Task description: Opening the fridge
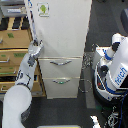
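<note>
At the middle of the exterior view, the fridge is standing tall and white, its big upper door lying flush and bearing a small green sticker near the top. Below the door, two drawers are showing curved silver handles. An arm is reaching up from the lower left, and its gripper is sitting against the door's left edge; whether the fingers are apart or together I cannot tell. A wooden cabinet is standing just beside the fridge on the view's left, and a white-and-blue robot body is on the right.
</note>
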You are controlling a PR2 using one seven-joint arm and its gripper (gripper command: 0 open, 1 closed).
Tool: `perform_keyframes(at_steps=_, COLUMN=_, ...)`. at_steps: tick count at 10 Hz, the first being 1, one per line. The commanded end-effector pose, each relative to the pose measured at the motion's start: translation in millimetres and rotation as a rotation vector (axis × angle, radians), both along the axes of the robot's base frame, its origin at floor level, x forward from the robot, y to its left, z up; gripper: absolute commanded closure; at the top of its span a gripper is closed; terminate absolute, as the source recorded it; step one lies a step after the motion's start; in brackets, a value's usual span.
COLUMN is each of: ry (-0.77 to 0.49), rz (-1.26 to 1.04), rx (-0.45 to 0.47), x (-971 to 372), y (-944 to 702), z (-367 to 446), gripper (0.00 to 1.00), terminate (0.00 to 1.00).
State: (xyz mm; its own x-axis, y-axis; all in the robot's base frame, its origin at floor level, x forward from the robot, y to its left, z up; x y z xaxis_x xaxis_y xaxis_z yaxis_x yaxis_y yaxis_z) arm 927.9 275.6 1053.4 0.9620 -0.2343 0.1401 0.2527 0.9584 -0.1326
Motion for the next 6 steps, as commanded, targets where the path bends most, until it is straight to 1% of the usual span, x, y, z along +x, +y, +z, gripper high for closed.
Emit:
perform_keyframes(at_steps=1, ry=0.015, rz=-0.029, rx=0.001, x=1.3, y=-19.9, z=-20.7, gripper=1.0, terminate=0.0)
perform_keyframes(at_steps=6, ry=0.018, rz=-0.031, rx=0.003, x=-18.9, y=-10.3, z=-24.2, gripper=1.0, terminate=0.0)
